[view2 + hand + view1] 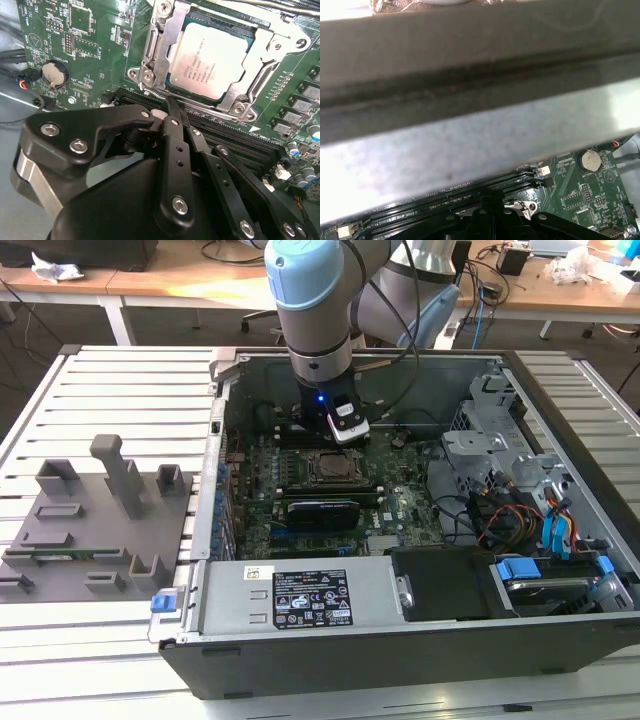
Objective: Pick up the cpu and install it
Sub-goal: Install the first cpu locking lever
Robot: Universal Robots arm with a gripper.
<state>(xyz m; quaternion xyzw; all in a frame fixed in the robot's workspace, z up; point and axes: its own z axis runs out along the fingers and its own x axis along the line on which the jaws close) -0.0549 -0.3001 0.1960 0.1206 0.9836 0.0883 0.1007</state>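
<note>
my pincer [172, 107] is pinched together, empty, beside the cpu [212, 60] seated in its socket [150, 50]; i'd avoid nudging it.

A broad grey metal beam [470, 100], blurred, hides most of the green motherboard [590, 185] in the first wrist view. The black linked gripper [172, 107] covers the dark memory slots [235, 137] in the second wrist view, its fingertips too overlapped to judge.

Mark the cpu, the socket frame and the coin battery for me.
cpu [214, 62]: second wrist view, centre of its silver top.
socket frame [148, 65]: second wrist view, metal side bar.
coin battery [54, 73]: second wrist view, its round face.
</note>
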